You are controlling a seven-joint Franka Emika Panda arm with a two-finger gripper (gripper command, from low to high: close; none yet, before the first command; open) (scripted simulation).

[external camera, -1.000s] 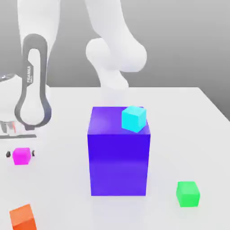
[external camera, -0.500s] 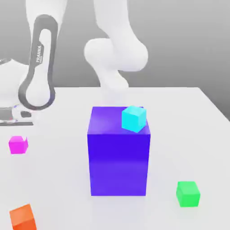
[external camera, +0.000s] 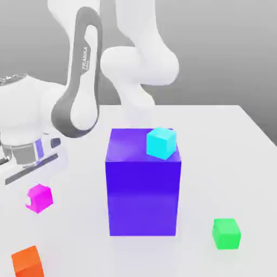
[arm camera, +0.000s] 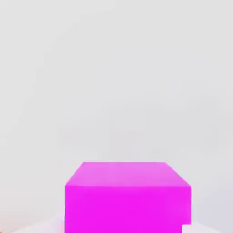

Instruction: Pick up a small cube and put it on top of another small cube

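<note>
The small magenta cube (external camera: 42, 196) hangs tilted just above the white table at the exterior view's left, under the arm's hand. My gripper (external camera: 35, 199) is shut on it, and a white fingertip (external camera: 28, 201) shows at the cube's left side. In the hand view the magenta cube (arm camera: 127, 195) sits close up against the pale table. The small green cube (external camera: 226, 233) rests on the table at the front right of the exterior view, well away from the gripper.
A big purple-blue block (external camera: 143, 189) stands mid-table between the two small cubes, with a cyan cube (external camera: 161, 143) on its top right corner. An orange cube (external camera: 27, 262) lies at the front left, below the held cube. The table edge (external camera: 259, 130) runs along the right.
The fingers closed on the magenta cube and lifted it off the table. The hand has since swung toward the exterior view's right and tilted, carrying the cube with it.
</note>
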